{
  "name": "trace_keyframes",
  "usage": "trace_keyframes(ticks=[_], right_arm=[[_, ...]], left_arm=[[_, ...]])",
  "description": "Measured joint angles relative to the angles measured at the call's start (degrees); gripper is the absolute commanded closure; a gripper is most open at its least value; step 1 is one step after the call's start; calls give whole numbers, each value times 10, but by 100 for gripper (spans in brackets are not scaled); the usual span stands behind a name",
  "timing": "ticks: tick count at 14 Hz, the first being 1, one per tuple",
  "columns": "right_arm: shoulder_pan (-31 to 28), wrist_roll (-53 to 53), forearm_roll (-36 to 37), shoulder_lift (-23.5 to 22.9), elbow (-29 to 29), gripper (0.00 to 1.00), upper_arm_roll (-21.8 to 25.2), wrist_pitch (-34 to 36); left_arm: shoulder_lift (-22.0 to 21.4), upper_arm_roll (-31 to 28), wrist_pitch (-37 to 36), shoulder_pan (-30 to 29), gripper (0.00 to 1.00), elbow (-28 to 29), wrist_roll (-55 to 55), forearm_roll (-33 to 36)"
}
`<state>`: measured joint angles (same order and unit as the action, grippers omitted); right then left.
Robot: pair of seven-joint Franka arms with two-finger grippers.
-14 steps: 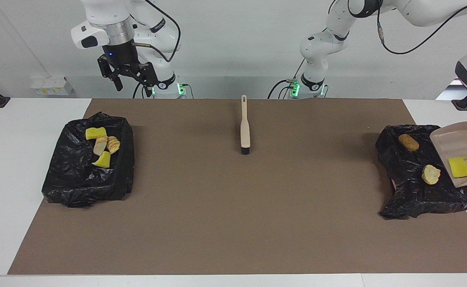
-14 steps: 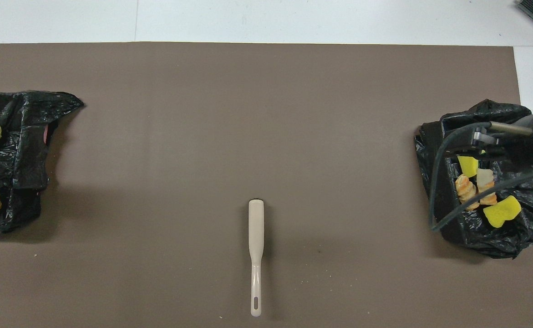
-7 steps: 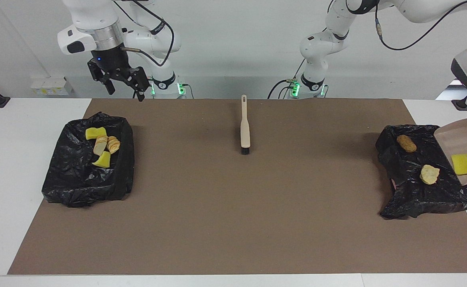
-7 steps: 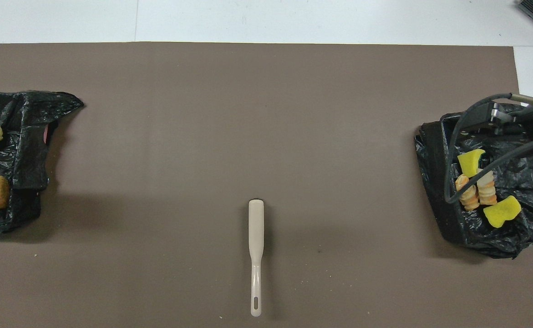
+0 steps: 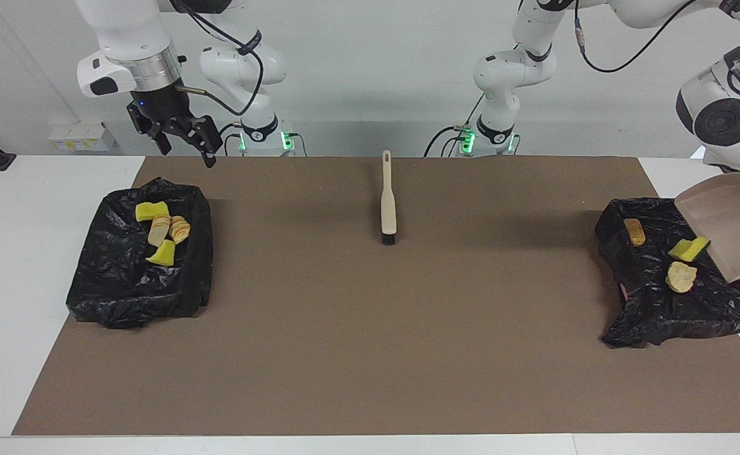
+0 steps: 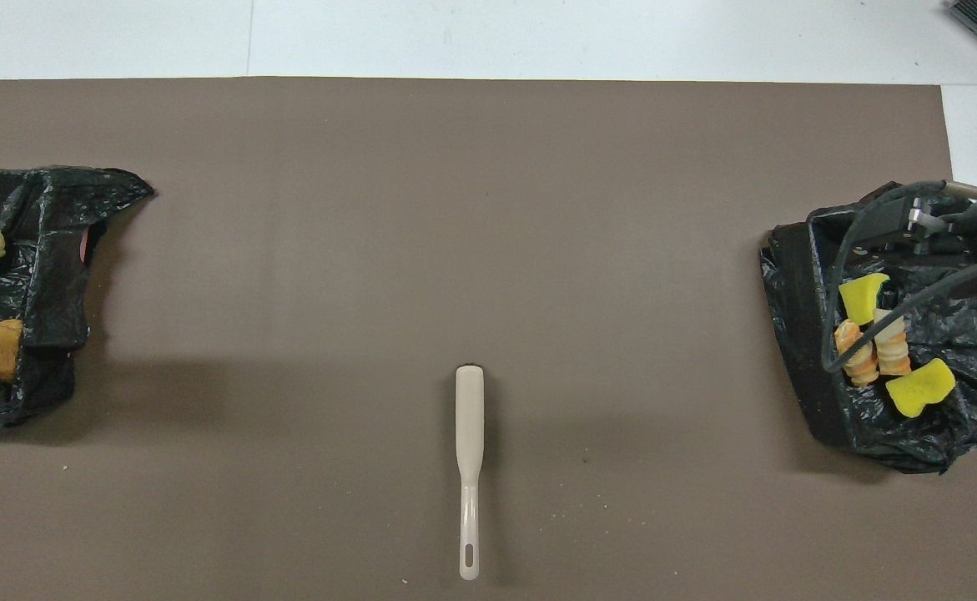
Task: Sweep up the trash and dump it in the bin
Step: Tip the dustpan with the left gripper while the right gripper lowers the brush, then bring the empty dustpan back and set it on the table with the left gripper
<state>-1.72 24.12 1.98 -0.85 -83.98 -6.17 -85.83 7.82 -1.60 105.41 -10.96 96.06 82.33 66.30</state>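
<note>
- Right gripper [image 5: 180,140]: jaws wide, holding nothing, up in the air over the table [image 5: 28,284] edge by the right bin [image 5: 136,297]. This arm waits; I judge it is lifted to stay clear.
- Right bin: lined with a black bag, at the right arm's end of the table. Four pieces of trash lie inside in a close cluster: yellow wedge [image 5: 151,210], two bread chunks [image 5: 159,229], second yellow wedge [image 5: 162,253]. This share looks dumped.
- Brush [image 5: 387,202]: flat on the brown mat [image 5: 370,347] at mid-table, handle toward the robots, bristles pointing away. Nobody holds it; sweeping looks finished, no trash on the mat.
- Left bin [image 5: 648,316]: black-bagged, at the left arm's end. Brown chunk [image 5: 634,232] and beige chunk [image 5: 681,277] lie on the bag.
- Dustpan [image 5: 730,221]: raised and tipped steeply, mouth down over the left bin so the load slides out. Last yellow wedge [image 5: 689,248] sits right at its lip, over the bag; cannot tell whether it has landed.
- Left gripper: out of frame, closed narrow, by judgement on the dustpan's handle.
</note>
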Motion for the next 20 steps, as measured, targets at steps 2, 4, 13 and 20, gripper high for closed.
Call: trace_keyframes(ticks=[2,4,13,20], right_arm=[[0,0,0,3,-6,0,0,-6],[0,0,0,4,-7,0,0,-7],[1,-53,0,5,-9,0,-3,-7],[0,-53,0,5,-9,0,-3,-8]], left_arm=[[-12,1,-4,0,100,-2,2,-6],[-22,1,-23,0,100,-6,2,-42],[-32,22,-142,20,100,-20,-152,-271],[-44,25,-198,108,100,-12,-458,-467]])
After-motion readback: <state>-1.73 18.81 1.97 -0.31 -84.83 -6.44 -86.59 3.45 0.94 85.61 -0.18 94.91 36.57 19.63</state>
